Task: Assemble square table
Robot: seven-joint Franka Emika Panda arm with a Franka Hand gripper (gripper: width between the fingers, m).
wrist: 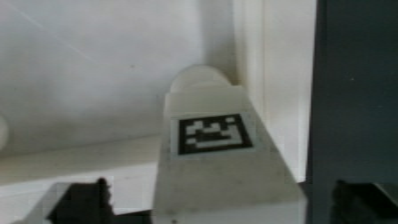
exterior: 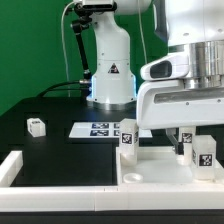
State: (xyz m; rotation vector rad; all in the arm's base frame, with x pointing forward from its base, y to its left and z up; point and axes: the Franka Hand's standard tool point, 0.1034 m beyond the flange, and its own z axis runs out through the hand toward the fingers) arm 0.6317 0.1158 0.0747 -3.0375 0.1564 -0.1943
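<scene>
The white square tabletop (exterior: 160, 170) lies hollow side up at the exterior view's lower right. Three white tagged legs stand upright in it, one (exterior: 128, 140) at its left and two (exterior: 205, 156) at the right. A fourth leg (exterior: 37, 126) lies loose on the black table at the left. My gripper (exterior: 192, 142) hangs over one of the right legs. In the wrist view the gripper (wrist: 214, 198) is open, with the tagged leg (wrist: 214, 130) between its dark fingers (wrist: 80, 203) and a gap on each side. The slab's inner surface (wrist: 89, 80) lies behind the leg.
The marker board (exterior: 97, 129) lies flat at mid-table in front of the robot base (exterior: 110, 70). Long low white rails (exterior: 10, 166) run along the left and the front edge. The black table surface (wrist: 356, 80) shows beside the slab in the wrist view.
</scene>
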